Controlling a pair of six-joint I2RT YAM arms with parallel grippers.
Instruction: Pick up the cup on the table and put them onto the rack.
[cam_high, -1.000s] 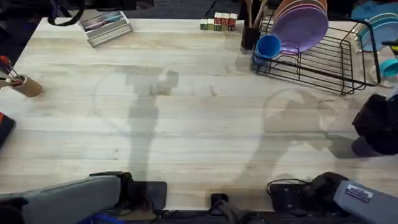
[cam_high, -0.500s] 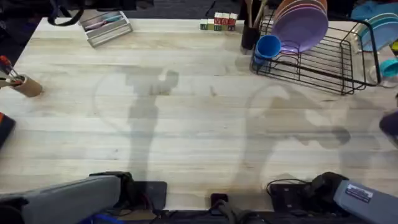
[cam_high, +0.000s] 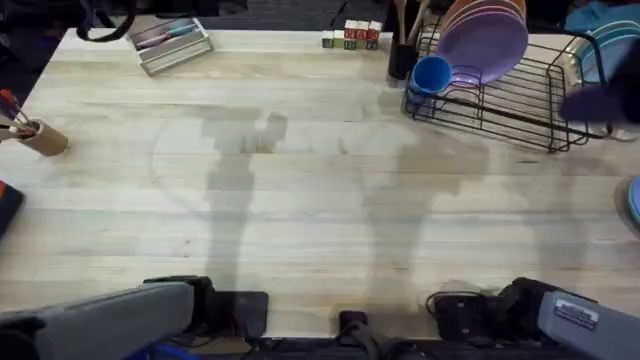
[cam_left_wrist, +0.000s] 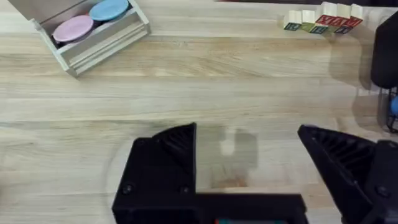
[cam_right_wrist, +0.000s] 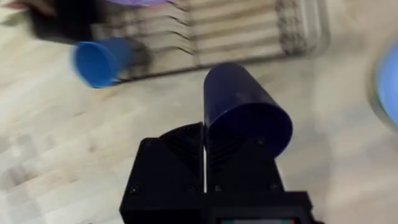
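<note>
My right gripper is shut on the rim wall of a dark blue cup, held above the light wood table just in front of the black wire rack. From overhead, this gripper and cup show as a dark blur over the rack's right end. A bright blue cup lies on its side at the rack's left end, and shows in the right wrist view too. My left gripper is open over bare table, holding nothing.
Purple and orange plates stand in the rack. A dark utensil holder and small blocks sit beside it. A grey tray is at the back left, a tan pen holder at the left edge, a light blue dish at the right edge.
My right gripper, carrying the dark blue cup, has moved from low at the table's right edge back toward the rack's right end. The left arm has stayed still.
</note>
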